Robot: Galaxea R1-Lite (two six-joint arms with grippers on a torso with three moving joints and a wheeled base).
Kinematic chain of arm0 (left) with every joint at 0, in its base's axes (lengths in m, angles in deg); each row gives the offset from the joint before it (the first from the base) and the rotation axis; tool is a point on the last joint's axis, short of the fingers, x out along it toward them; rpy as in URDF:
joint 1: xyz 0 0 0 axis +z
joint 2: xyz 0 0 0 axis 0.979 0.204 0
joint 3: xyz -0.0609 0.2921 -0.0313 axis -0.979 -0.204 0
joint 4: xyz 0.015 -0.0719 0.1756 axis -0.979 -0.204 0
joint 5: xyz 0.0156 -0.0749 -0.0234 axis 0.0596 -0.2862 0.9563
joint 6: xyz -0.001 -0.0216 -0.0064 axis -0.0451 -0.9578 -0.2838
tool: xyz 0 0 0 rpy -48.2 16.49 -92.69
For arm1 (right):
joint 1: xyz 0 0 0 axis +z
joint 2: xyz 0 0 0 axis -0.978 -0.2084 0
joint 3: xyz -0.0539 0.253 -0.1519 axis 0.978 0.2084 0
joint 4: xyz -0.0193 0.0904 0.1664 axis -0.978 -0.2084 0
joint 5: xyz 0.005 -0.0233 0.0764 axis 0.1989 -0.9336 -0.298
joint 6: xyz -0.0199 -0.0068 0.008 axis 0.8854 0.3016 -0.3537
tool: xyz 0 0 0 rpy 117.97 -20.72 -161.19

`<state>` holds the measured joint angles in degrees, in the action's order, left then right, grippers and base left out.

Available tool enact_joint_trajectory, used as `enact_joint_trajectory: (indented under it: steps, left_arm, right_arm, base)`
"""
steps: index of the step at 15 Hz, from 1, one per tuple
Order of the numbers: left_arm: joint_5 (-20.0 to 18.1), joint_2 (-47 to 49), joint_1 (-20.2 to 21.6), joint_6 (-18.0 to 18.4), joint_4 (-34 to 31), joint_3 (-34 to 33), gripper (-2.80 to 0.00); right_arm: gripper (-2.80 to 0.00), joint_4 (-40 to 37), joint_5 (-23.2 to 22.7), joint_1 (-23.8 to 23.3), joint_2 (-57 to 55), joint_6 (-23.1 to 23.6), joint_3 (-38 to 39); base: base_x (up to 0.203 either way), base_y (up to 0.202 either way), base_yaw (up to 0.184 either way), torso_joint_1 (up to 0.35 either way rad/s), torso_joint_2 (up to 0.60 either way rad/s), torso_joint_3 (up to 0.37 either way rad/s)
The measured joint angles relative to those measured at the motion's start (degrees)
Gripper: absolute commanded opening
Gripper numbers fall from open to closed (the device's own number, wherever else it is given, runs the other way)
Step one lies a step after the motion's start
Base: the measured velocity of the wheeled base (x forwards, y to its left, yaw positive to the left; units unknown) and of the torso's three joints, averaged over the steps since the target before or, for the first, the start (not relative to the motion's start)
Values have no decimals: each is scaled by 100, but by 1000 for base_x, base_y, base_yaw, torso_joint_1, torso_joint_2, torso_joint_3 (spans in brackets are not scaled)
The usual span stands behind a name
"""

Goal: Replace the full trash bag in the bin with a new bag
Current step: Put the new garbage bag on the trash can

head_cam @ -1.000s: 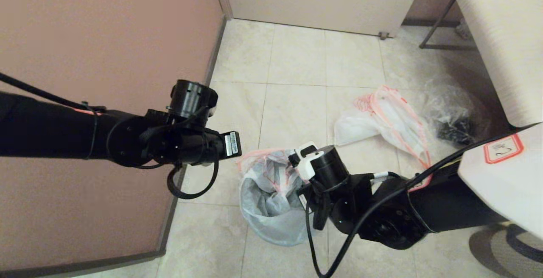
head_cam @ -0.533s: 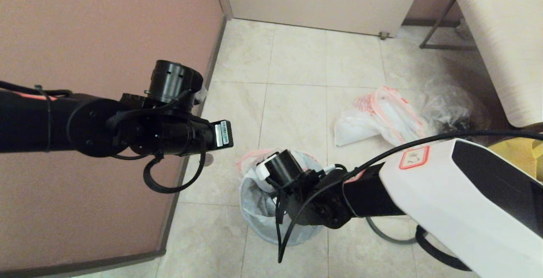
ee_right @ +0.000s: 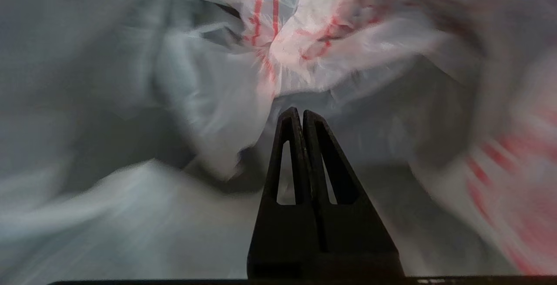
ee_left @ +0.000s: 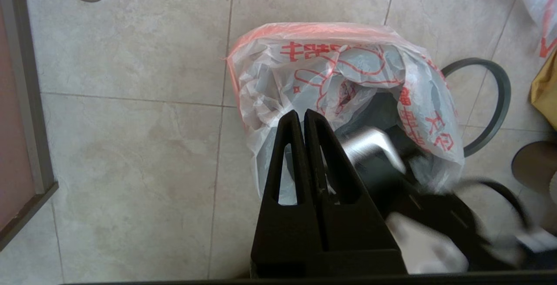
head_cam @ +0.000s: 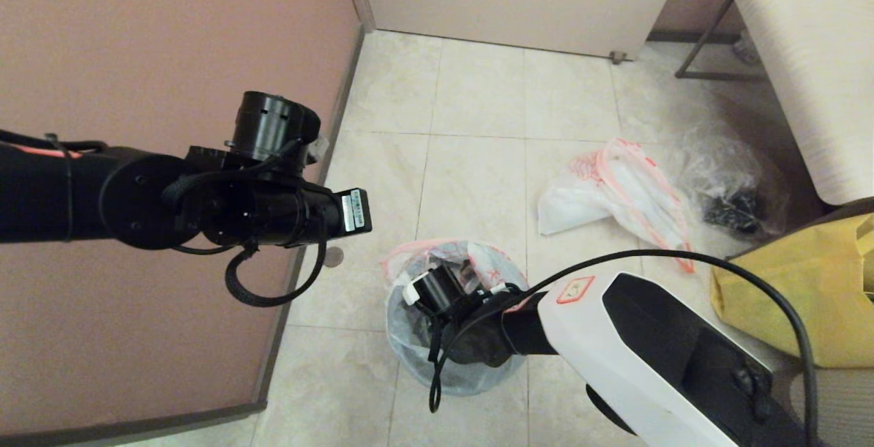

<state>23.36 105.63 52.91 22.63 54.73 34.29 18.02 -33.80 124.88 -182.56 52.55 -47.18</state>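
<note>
The new bag (head_cam: 478, 259), white with orange-red lettering, lines the bin (head_cam: 464, 379), which shows only as a pale grey-blue round shape through the plastic. My right arm reaches down into it. In the right wrist view my right gripper (ee_right: 301, 112) is shut, with bag folds (ee_right: 300, 58) all around and nothing seen between its fingers. My left gripper (ee_left: 303, 113) is shut and empty, hanging above the bag's (ee_left: 330, 63) near edge. The full trash bag (head_cam: 618, 191) lies on the floor tiles to the right, beyond the bin.
The grey hoop (ee_left: 502, 102) lies on the floor beside the bin. A clear crinkled bag (head_cam: 730, 184) and a yellow bag (head_cam: 799, 290) sit at the right, under a pale bench (head_cam: 806, 58). A brown wall (head_cam: 171, 37) runs along the left.
My right gripper has shut and gone down into the bag-lined bin. The left arm has risen and drawn back toward the wall. The yellow bag has come into view.
</note>
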Motion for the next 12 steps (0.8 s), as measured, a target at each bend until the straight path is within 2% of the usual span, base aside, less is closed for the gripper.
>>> enact_joint_trajectory:
  steps: [2,4,9,12]
  left_arm:
    - [-6,-2,2,-9,3,-6,-280]
    - [-10,-13,-1,-35,16,-13,-280]
    - [-35,-22,-33,-35,22,-33,-280]
    - [-33,-19,-28,-29,29,-20,-280]
  right_arm:
    - [-280,350,-54,-227,-328,536,-115]
    - [-280,712,-328,-462,-561,1036,-143]
    - [-280,917,-949,-659,-864,1780,-156]
    - [-280,867,-987,-660,-947,2101,-156]
  base:
    - [0,0,0,0,0,0]
    - [0,0,0,0,0,0]
    - [0,0,0,0,0,0]
    - [0,0,0,0,0,0]
